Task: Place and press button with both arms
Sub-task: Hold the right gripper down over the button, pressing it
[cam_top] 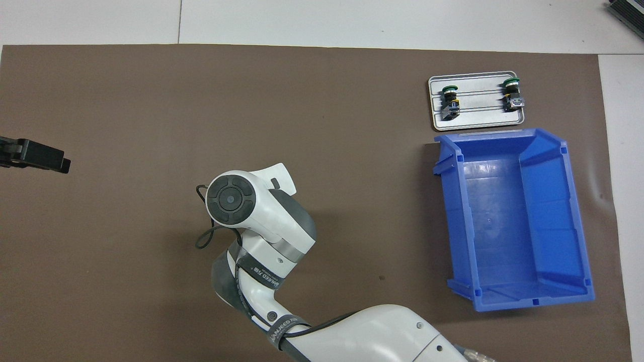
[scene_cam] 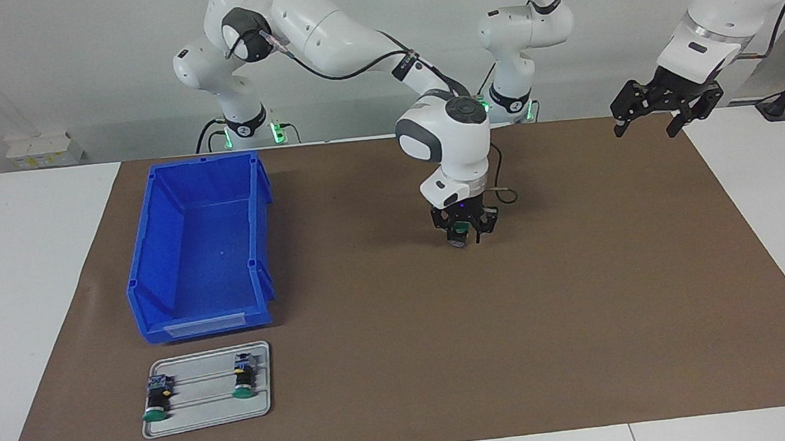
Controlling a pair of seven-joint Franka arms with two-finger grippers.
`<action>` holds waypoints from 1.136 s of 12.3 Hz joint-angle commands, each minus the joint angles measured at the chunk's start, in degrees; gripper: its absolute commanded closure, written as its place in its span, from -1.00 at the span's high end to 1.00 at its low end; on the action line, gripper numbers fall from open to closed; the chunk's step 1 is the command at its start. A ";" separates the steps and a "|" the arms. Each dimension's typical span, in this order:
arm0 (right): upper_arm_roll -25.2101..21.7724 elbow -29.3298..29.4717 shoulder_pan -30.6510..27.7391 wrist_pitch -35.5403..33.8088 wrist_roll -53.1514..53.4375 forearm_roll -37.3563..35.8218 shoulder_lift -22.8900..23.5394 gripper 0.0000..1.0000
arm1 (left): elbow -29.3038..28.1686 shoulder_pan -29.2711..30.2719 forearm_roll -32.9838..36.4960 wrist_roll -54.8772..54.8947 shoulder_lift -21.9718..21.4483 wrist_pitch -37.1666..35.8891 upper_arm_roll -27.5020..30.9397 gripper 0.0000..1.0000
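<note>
While the open left pincer (scene_cam: 663, 108) waits raised, the green-capped button (scene_cam: 461, 229) is between the right pincer (scene_cam: 463, 232) fingers at mid-surface (scene_cam: 583, 289); whether it is gripped cannot be told.

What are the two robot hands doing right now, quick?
Left hand: open, holding nothing, up over the left arm's end of the mat.
Right hand: low over the mat's middle, around the button; grip cannot be told.

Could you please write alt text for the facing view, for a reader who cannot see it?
The right gripper is around a green button just above the brown mat; the left gripper waits open, raised. A blue bin sits beside a tray.
</note>
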 commanded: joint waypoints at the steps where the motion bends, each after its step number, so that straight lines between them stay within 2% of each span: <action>1: 0.71 -3.51 -0.44 -0.47 0.41 1.04 -2.46 0.30 | -1.66 0.57 -0.53 0.24 -1.57 -0.19 -0.17 1.00; 14: 0.71 -3.86 -0.18 0.14 0.76 1.04 -2.54 -0.06 | -1.66 0.57 -0.53 0.24 -1.57 -0.19 -0.17 1.00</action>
